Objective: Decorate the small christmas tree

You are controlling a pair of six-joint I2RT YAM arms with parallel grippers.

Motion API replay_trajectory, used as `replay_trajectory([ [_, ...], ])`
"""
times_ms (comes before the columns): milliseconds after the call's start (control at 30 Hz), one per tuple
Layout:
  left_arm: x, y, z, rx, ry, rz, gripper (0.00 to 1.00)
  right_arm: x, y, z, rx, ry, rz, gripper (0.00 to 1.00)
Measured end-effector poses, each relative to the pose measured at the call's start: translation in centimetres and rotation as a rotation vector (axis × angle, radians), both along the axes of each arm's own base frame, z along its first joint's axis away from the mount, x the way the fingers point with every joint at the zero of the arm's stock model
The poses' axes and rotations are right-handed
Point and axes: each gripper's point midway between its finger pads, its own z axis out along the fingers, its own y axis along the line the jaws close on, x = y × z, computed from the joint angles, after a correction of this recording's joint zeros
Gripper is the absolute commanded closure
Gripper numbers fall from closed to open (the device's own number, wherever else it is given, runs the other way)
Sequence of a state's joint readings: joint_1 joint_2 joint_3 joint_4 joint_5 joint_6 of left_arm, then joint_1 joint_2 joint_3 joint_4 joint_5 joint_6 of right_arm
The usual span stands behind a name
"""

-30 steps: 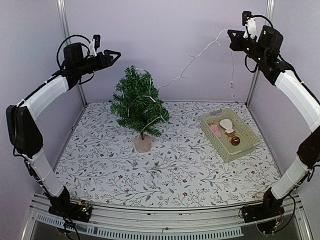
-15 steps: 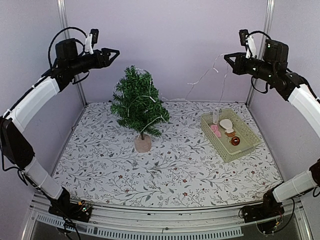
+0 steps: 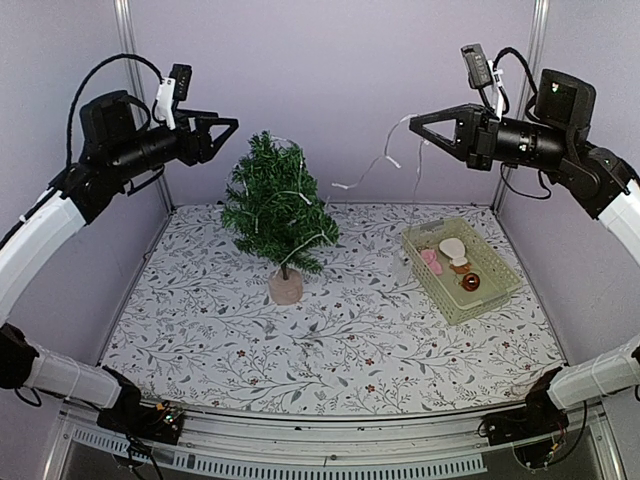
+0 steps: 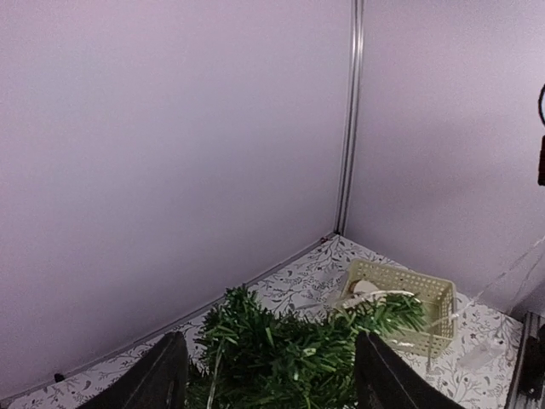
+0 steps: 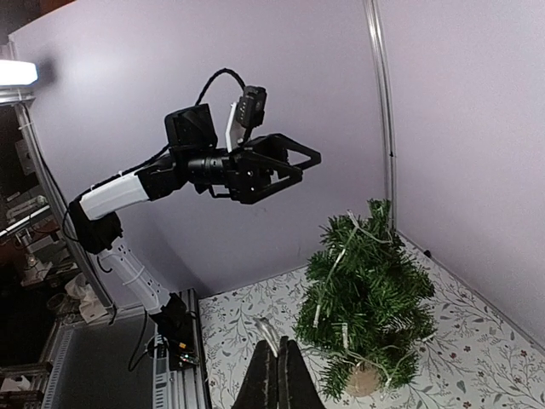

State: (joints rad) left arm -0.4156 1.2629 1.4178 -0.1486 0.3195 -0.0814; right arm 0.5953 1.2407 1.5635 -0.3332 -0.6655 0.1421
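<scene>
The small christmas tree (image 3: 278, 205) stood upright on the table (image 3: 350, 340), left of the basket (image 3: 480, 290), a light string (image 3: 345, 184) sagging from its branches to the right gripper (image 3: 416, 120), which was pinched shut on it. The left gripper (image 3: 228, 125) hung open and empty up to the left of the tree (clear of its branches). A hard pull by the right arm could tauten the string and topple the tree.

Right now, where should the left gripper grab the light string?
Take the free span of the light string, hanging in air between the tree and the shut right gripper. Probably bring the open left gripper in from the tree side, jaws across the thin wire; there it's clear of branches.
</scene>
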Motion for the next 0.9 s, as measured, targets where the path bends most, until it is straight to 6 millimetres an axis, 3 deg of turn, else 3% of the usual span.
replay_trajectory([
  [133, -3.4, -1.4, -0.7, 0.035, -0.037, -0.06, 0.34, -1.7, 1.3, 1.6, 0.062, -0.012, 0.065, 1.0],
  [267, -7.5, -3.4, -1.7, 0.07, -0.073, -0.158, 0.37, -2.0, 2.7, 2.7, 0.118, -0.009, 0.096, 1.0],
  [400, -11.9, -5.9, -2.9, 0.076, -0.088, -0.277, 0.38, -2.0, 5.1, 2.5, 0.149, 0.012, 0.131, 1.0],
  [567, -15.7, -10.3, -4.8, 0.091, -0.072, -0.42, 0.39, -2.2, 7.6, 1.9, 0.167, 0.032, 0.162, 1.0],
  [733, -17.4, -14.7, -7.1, 0.115, -0.05, -0.496, 0.37, -2.3, 8.9, 1.8, 0.183, 0.029, 0.167, 1.0],
  [900, -17.5, -17.4, -7.6, 0.098, -0.064, -0.47, 0.37, -2.9, 9.9, 2.0, 0.204, 0.019, 0.168, 1.0],
])
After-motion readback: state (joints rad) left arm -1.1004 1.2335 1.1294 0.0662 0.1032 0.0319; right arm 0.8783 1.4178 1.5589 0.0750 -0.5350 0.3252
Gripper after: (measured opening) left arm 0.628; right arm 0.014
